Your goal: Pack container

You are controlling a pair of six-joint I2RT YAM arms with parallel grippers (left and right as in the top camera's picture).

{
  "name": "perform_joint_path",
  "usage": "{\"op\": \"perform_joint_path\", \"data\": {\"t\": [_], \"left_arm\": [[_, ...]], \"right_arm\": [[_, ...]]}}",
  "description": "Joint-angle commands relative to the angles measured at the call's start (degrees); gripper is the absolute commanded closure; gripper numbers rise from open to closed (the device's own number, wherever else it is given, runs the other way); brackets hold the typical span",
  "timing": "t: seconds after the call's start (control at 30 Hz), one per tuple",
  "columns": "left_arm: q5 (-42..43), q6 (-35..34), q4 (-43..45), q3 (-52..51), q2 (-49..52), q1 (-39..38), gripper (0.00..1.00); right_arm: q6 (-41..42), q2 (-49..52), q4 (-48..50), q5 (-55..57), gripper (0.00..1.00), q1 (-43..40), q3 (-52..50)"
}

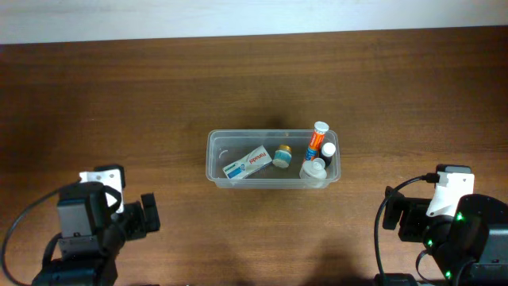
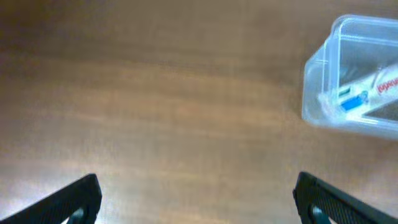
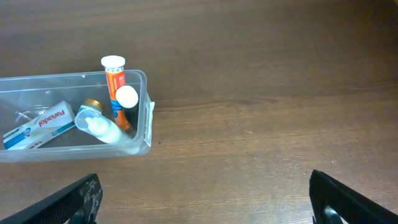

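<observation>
Clear plastic forms the container [image 1: 213, 161], a shallow rectangular tub with rounded corners that stands on the brown wooden table [image 1: 119, 87] at about the centre of the overhead view, long side running left to right. Inside it, a white box [image 1: 247, 164] with red lettering lies in the left half. A small jar [image 1: 283, 156] sits just beside the box. At the container's right end, an orange tube [image 1: 317, 137] with a white cap lies against the far corner, a dark bottle [image 1: 328, 150] with a white cap lies next to it, and a white bottle [image 1: 313, 169] lies on its side near the front wall. The left gripper [image 2: 198, 199] hovers over bare table near the front left edge, well apart from the container; its fingers are spread wide with nothing between them. The right gripper [image 3: 205, 199] hovers near the front right edge, also well apart from the container, fingers likewise spread wide and empty. Neither gripper touches any object.
</observation>
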Motion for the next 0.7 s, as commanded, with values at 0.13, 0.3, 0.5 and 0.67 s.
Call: {"op": "perform_joint_path", "data": {"t": [0.13,0.3,0.5,0.67], "left_arm": [[0.61,-0.57,-2.97,-0.22,-0.55,0.15,0.01],[0.61,-0.57,-3.02,-0.22,-0.55,0.15,0.0],[0.61,-0.57,-3.02,-0.22,-0.55,0.15,0.0],[0.61,-0.55,-3.02,-0.22,-0.55,0.15,0.0]], "right_arm": [[-0.42,-0.28,0.07,0.92,0.02,0.31,-0.31],[-0.42,-0.28,-0.26,0.9,0.02,0.31,-0.33],[-0.42,-1.44,1.03,-0.68,0.02,0.37,-1.01],[-3.78,-6.36,8.07,-0.39,0.02,1.57,-6.73]]}}
